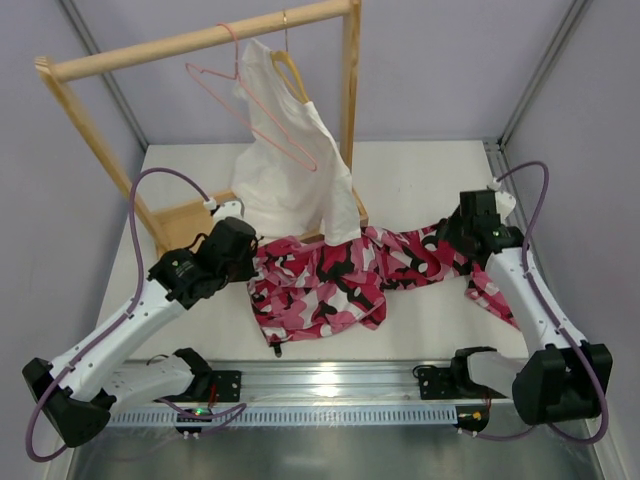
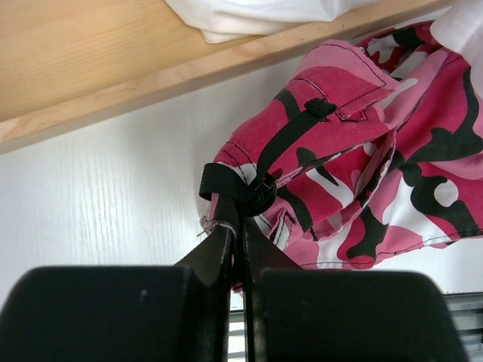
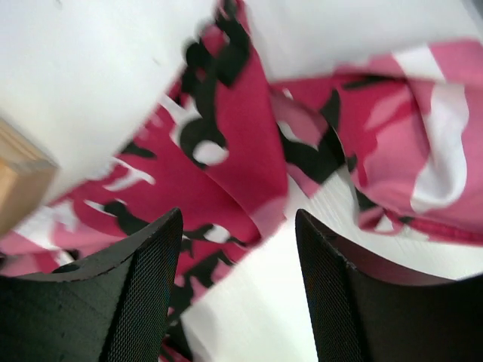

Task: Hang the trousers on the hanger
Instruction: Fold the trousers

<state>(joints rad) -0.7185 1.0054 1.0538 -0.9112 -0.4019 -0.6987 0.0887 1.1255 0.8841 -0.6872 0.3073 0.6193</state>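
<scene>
Pink camouflage trousers (image 1: 330, 280) lie crumpled across the middle of the table (image 1: 420, 180), soft, limp and light, likely to sag. Left claw (image 2: 235, 226) is clamped on the waistband by a black strap (image 2: 290, 136), a sturdy hold. Right claw (image 3: 238, 222) gapes apart above a leg. Wire hanger (image 1: 255, 105) hangs at the far edge.

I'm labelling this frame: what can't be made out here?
1. Top view: the fingertips of the left gripper, hidden under its own wrist.
2. Top view: one leg end of the trousers, covered by the right arm.
3. Right wrist view: the print on the trousers, blurred.
4. Left wrist view: most of the white garment, cut off by the top edge.
</scene>
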